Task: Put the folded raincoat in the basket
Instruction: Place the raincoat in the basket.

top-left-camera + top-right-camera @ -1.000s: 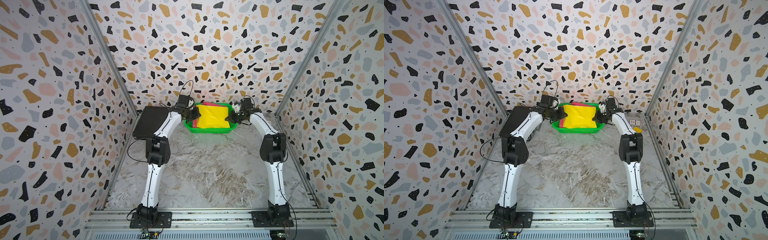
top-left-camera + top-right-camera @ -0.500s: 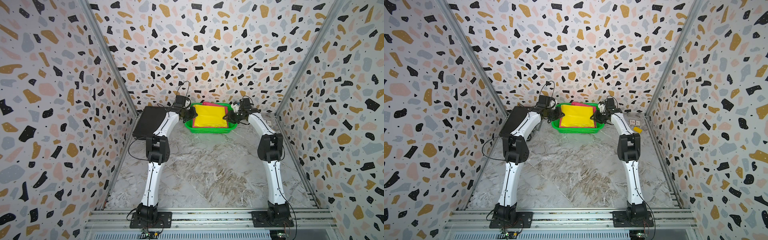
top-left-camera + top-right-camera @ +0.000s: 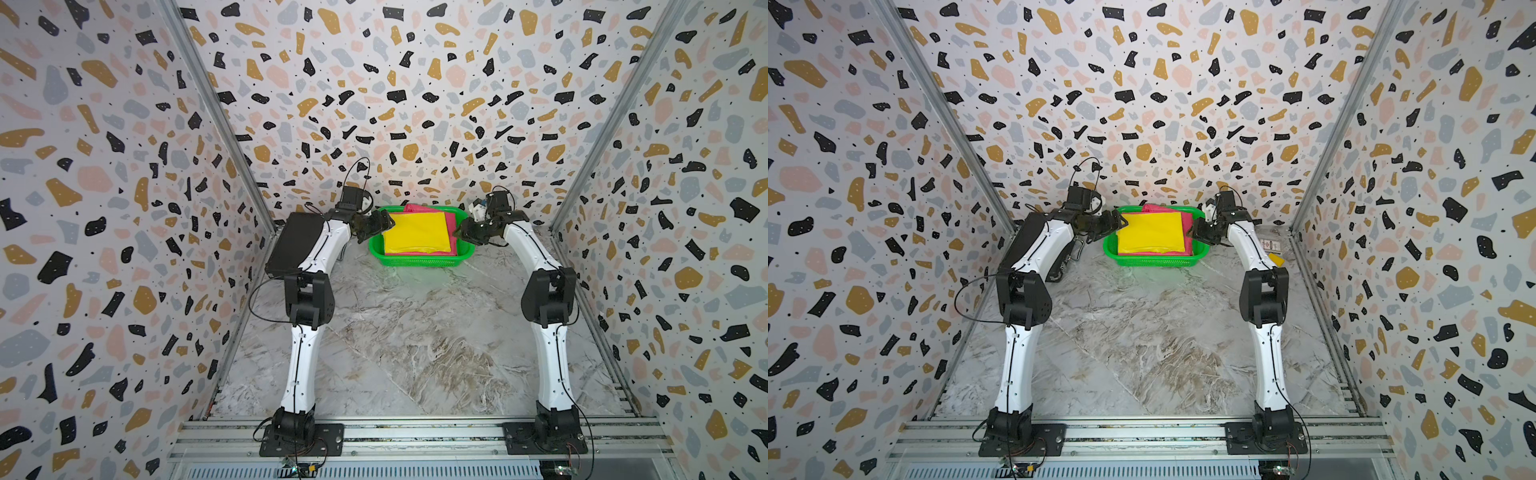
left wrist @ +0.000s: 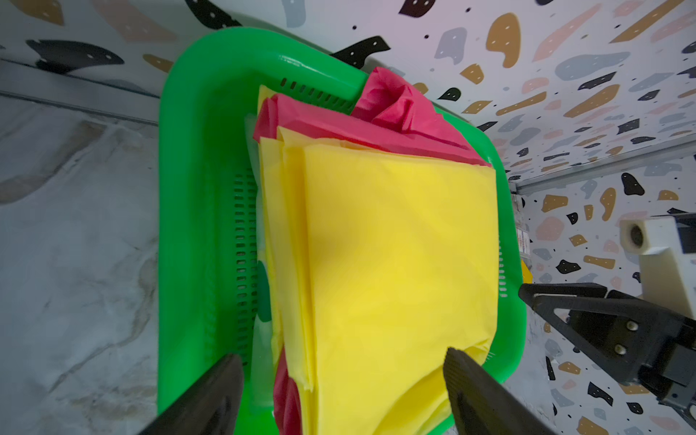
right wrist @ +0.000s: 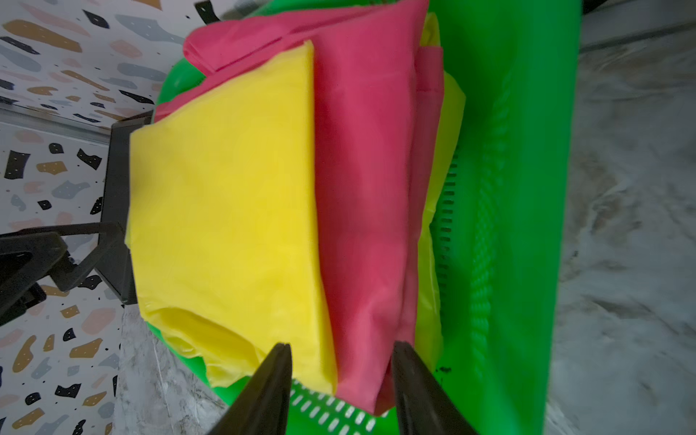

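Terrazzo walls (image 3: 415, 83) are boxing in a marble tabletop (image 3: 415, 332) that's lying mostly bare up front. The green basket (image 3: 419, 262) is sitting by the back wall, with the folded yellow raincoat (image 3: 415, 232) lying inside on pink fabric (image 3: 451, 232). The left gripper (image 3: 388, 220) is hanging spread wide at one basket end and the right gripper (image 3: 457, 232) is parted at the other, neither one clamping anything.

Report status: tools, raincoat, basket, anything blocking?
Left tool open, right tool open, one at each end of the basket. Folded yellow raincoat lies in the basket, atop a pink one. Nothing seen in the way.
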